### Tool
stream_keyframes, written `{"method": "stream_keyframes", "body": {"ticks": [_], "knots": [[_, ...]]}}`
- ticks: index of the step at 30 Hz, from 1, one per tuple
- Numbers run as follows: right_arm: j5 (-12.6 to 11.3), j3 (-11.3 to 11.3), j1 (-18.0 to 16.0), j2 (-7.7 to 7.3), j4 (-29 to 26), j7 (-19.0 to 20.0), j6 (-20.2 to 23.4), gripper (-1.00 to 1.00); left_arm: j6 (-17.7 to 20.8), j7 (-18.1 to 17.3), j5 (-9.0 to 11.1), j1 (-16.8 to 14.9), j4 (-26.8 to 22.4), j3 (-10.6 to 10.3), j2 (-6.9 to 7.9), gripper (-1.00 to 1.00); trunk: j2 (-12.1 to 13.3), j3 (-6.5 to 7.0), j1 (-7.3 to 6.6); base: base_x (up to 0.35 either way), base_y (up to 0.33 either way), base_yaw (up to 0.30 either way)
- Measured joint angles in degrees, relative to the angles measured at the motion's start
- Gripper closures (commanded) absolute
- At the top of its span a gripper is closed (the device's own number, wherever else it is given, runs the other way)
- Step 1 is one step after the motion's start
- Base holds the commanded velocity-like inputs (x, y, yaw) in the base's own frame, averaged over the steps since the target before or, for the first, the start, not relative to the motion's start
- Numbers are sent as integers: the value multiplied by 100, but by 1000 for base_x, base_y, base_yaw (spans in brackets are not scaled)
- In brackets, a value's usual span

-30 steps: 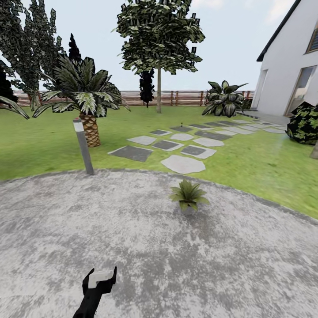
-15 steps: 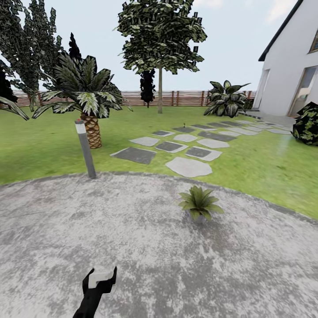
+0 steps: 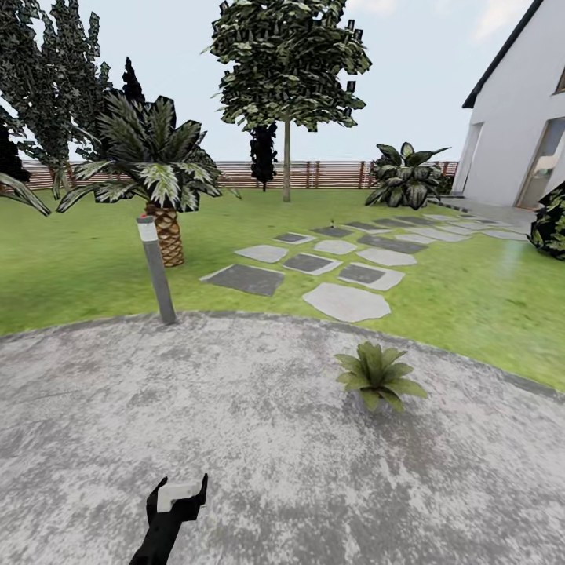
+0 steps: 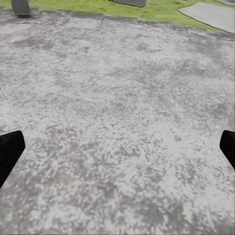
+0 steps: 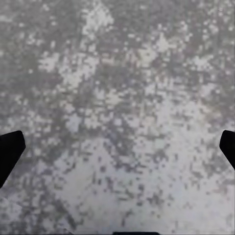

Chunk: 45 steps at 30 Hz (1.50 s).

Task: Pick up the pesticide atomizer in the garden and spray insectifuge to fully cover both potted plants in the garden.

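Note:
One potted plant (image 3: pixel 379 375), a low rosette of pointed green leaves in a tiny grey pot, stands on the grey paving (image 3: pixel 259 439) close to the lawn's edge, ahead and right of me. The second potted plant is out of view. My left gripper (image 3: pixel 182 491) hangs low at the bottom of the head view, well short and left of the plant. In the left wrist view the left gripper (image 4: pixel 117 156) is open over bare paving, its black fingertips (image 4: pixel 9 152) far apart. The right gripper (image 5: pixel 117 152) is also open over paving, holding nothing.
A grey bollard lamp (image 3: pixel 157 271) stands at the paving's far edge, with a palm (image 3: pixel 161 227) behind it. Stepping stones (image 3: pixel 345 302) cross the lawn (image 3: pixel 71 275) toward a white house (image 3: pixel 510 141). A wooden fence (image 3: pixel 329 174), a tree (image 3: pixel 286 169) and a dark bush (image 3: pixel 553 224) lie beyond.
The whole head view has shifted, so the camera has moved: the potted plant now shows nearer, lower and further right. Both grippers keep their pose.

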Motion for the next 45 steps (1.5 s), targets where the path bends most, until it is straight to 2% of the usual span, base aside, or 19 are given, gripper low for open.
{"method": "stream_keyframes", "body": {"ticks": [34, 45], "knots": [[-3, 0, 0, 0, 0, 24, 1, -100, 0, 0, 0, 0, 0, 0, 0, -100, 0, 0, 0, 271, 221, 0], [-47, -16, 1, -1, -1, 24, 0, -100, -1, -1, -1, -1, 4, 0, -1, -100, 0, 0, 0, 271, 221, -169]]}}
